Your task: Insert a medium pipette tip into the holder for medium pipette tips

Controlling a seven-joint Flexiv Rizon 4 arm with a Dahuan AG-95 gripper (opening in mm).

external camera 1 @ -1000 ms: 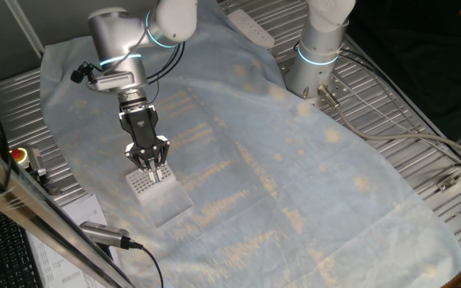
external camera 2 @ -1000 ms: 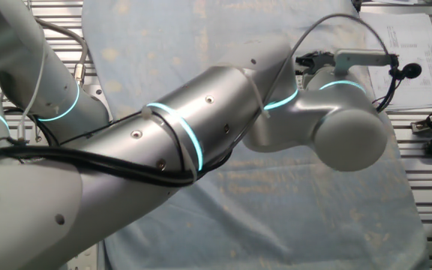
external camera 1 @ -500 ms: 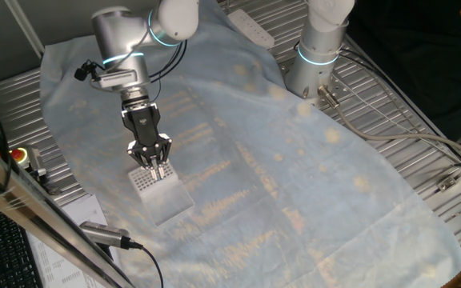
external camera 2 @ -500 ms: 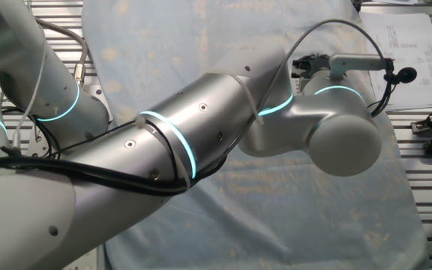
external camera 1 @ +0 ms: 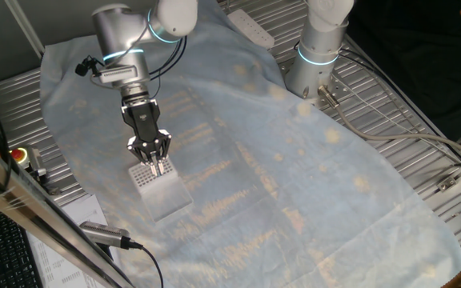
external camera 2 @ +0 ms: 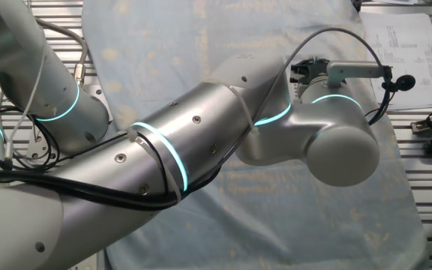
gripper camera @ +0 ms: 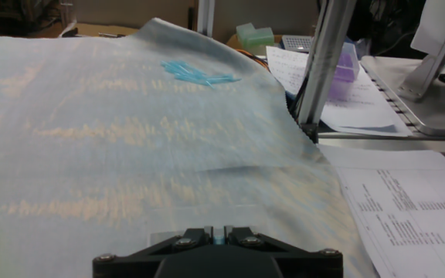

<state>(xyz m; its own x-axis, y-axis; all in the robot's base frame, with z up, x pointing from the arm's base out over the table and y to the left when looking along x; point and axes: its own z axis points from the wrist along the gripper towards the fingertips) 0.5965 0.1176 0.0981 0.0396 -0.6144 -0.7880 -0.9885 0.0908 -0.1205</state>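
Observation:
In one fixed view my gripper (external camera 1: 158, 165) points down at the near left of the cloth, its fingertips right over the grid top of the holder for medium pipette tips (external camera 1: 162, 194), a small white box. In the hand view the gripper (gripper camera: 219, 231) is shut on the medium pipette tip (gripper camera: 219, 233), a pale blue sliver showing between the fingers. A pale edge of the holder (gripper camera: 162, 238) shows just behind the left finger. I cannot tell whether the tip's end is in a hole. In the other fixed view the arm (external camera 2: 201, 142) hides most of the gripper, tip and holder.
Several loose blue tips (gripper camera: 199, 75) lie far across the cloth. A green box (gripper camera: 255, 35), a purple box (gripper camera: 344, 69), a metal post (gripper camera: 323, 62) and papers (gripper camera: 408, 208) stand beyond the cloth's edge. A second arm's base (external camera 1: 318, 48) is at the back right.
The wrist has shifted slightly over the holder. The gripper stays above the grid, still shut on the tip.

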